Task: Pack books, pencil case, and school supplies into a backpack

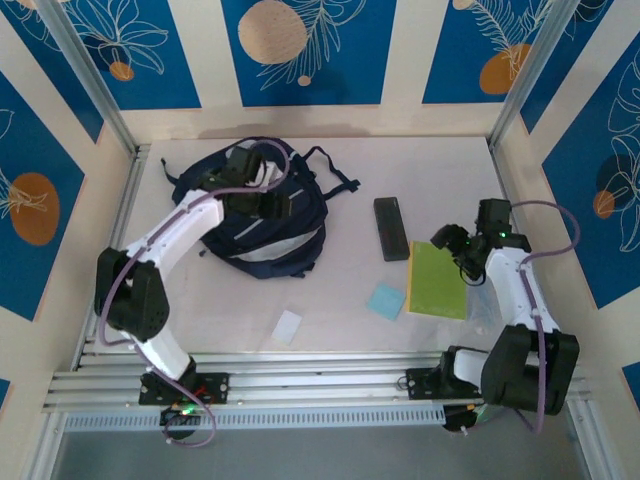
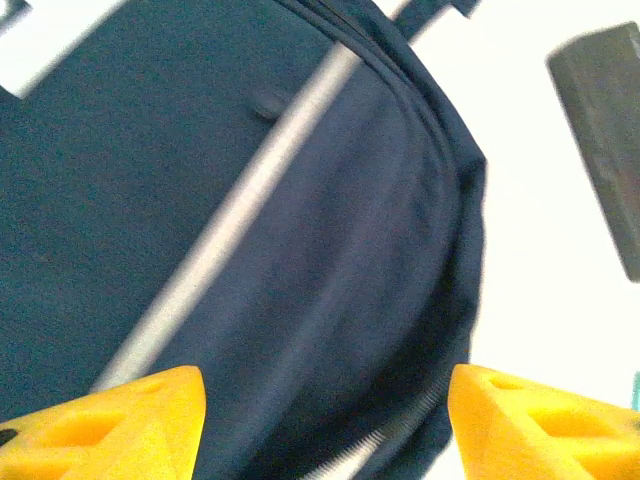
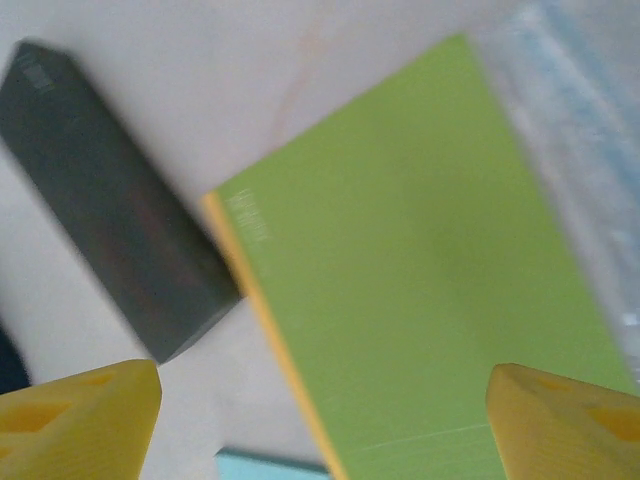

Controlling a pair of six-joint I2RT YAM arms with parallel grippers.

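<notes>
Where the left arm reaches out across the table (image 1: 345,170), the left gripper (image 1: 272,203) hangs over the one navy backpack (image 1: 290,250). Its two yellow fingertips (image 2: 100,420) are spread wide with nothing between them. In its wrist view the blue fabric lies directly beneath the parted jaws. One light grey stripe (image 2: 230,230) crosses it, and a run of zipper teeth (image 2: 395,425) shows close to the right-hand fingertip.

Nearer the arm bases than this gripper, and slightly to its right, one small white rectangular piece (image 1: 288,326) lies alone. Between the two grippers sit one light-blue square pad (image 1: 386,300) and, farther from the bases, one slim black pencil case (image 1: 391,228), apart from each other.

Two books lie stacked right under the right gripper (image 1: 452,245). The lime green book (image 1: 438,285) is on top. The yellow book (image 3: 258,310) beneath it shows as a narrow strip along the green one's left edge. The pad lies just beside that stack.

The right gripper's jaws also stand wide apart, holding nothing. In its wrist view the pencil case lies beyond its left fingertip, and one piece of clear plastic (image 3: 575,120) lies past the books on its right.
</notes>
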